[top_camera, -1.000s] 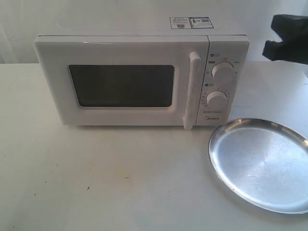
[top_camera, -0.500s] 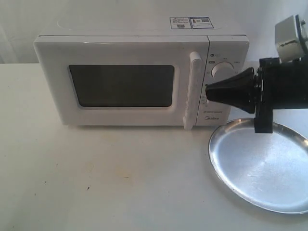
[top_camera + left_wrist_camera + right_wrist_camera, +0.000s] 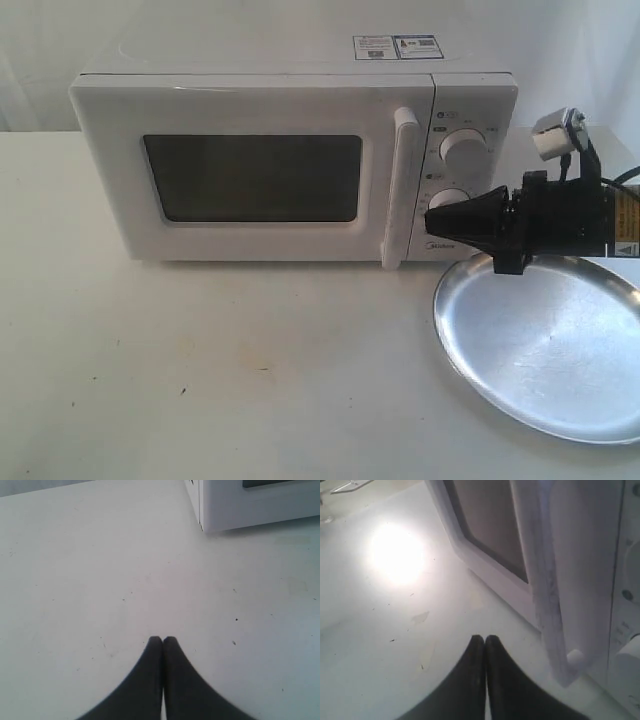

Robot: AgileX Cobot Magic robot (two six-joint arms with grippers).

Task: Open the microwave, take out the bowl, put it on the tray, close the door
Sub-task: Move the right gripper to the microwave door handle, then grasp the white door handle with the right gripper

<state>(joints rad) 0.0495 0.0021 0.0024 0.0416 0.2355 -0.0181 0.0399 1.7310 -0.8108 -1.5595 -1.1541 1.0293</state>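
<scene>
The white table (image 3: 200, 380) carries everything, and the microwave (image 3: 294, 150) stands on it toward 12 o'clock in the exterior view. Its door (image 3: 250, 178) is fully shut. The silver tray (image 3: 545, 350) lies bare at 4 o'clock from the microwave, its rim just beside the front corner under the dials. The bowl is nowhere to be seen. It is most likely behind the dark window, so the first step is not yet done. What has changed is the right arm: a second ago only a dark piece of it showed at the 2 o'clock corner of the scene, and half a second ago it hung higher, in front of the dials. Now the right gripper (image 3: 430, 220) has dropped to the level of the lower dial (image 3: 450, 197) and points toward 9 o'clock. It sits at 3 o'clock from the lower stretch of the tall handle (image 3: 403, 190), near it but apart. Its fingers are pressed together with nothing between them, as the right wrist view also shows (image 3: 484, 639). This reads as an approach to hook or push the handle, and closed fingers should need to slip behind the bar. The left gripper (image 3: 162, 640), also closed and empty, hangs over bare table near a lower corner of the microwave.
</scene>
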